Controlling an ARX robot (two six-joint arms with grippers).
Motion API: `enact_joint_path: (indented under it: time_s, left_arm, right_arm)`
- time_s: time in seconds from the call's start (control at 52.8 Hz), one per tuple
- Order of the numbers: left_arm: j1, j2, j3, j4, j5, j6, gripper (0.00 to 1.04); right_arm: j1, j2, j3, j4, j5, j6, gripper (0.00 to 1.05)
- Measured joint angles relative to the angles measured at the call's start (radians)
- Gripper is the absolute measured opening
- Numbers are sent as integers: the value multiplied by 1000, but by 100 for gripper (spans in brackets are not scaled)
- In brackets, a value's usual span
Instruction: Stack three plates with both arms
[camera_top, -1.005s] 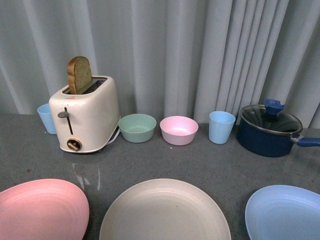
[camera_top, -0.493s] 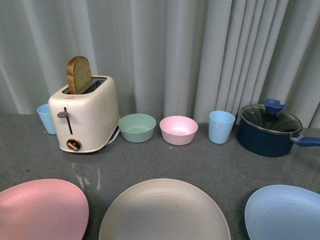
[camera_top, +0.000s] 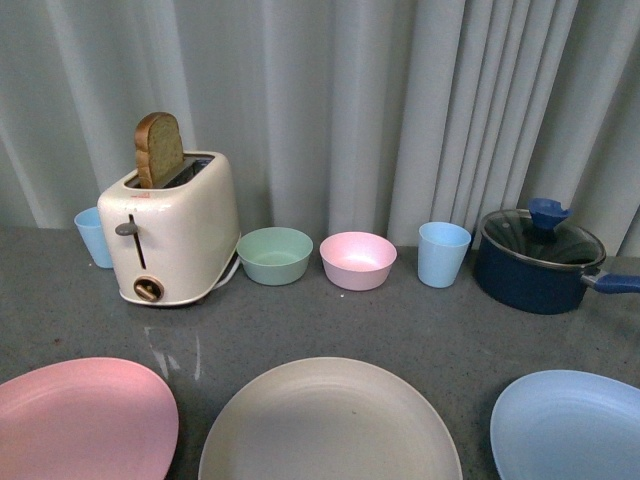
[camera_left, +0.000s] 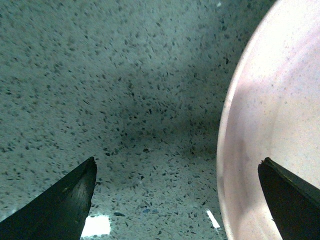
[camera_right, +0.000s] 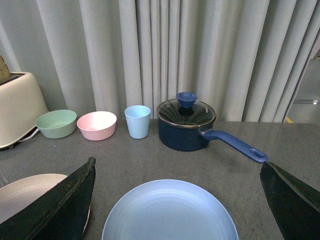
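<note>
Three plates lie side by side along the near edge of the grey countertop: a pink plate (camera_top: 80, 415) at the left, a beige plate (camera_top: 330, 425) in the middle and a light blue plate (camera_top: 570, 425) at the right. Neither arm shows in the front view. My left gripper (camera_left: 177, 167) is open just above the counter, one finger (camera_left: 287, 197) over the rim of the pink plate (camera_left: 275, 115), the other beside it. My right gripper (camera_right: 177, 167) is open and empty, hovering on the near side of the light blue plate (camera_right: 170, 212), with the beige plate (camera_right: 25, 192) beside it.
At the back stand a cream toaster (camera_top: 175, 225) with a slice of bread, a small blue cup (camera_top: 92, 235), a green bowl (camera_top: 274, 255), a pink bowl (camera_top: 357, 260), a light blue cup (camera_top: 443, 253) and a dark blue lidded pot (camera_top: 540, 260). A grey curtain hangs behind.
</note>
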Motion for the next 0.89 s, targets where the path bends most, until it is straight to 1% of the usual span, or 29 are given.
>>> enact_joint_path:
  time_s: [0.341, 0.379, 0.493, 0.512, 0.701, 0.758, 0.834, 0.891]
  left_arm:
    - [-39, 21, 19, -31, -27, -28, 98]
    - [-42, 24, 20, -32, -34, -29, 95]
    - [-56, 29, 28, -51, -42, -39, 72]
    - [-58, 29, 32, -64, -40, -49, 67]
    - [-59, 32, 63, -141, -35, -97, 28]
    - [-53, 32, 71, -153, -32, -116, 22]
    - [-43, 31, 87, -193, -2, -138, 12]
    - [-35, 31, 95, -209, 13, -155, 8]
  right_arm:
    - [0, 0, 0, 0, 0, 0, 97]
    - [0, 0, 0, 0, 0, 0, 97]
    - [0, 0, 0, 0, 0, 0, 97]
    - [0, 0, 0, 0, 0, 0, 97]
    - [0, 0, 0, 0, 0, 0, 97]
    - [0, 0, 0, 0, 0, 0, 97]
    - [0, 0, 0, 0, 0, 0, 97]
    - [0, 0, 0, 0, 0, 0, 97]
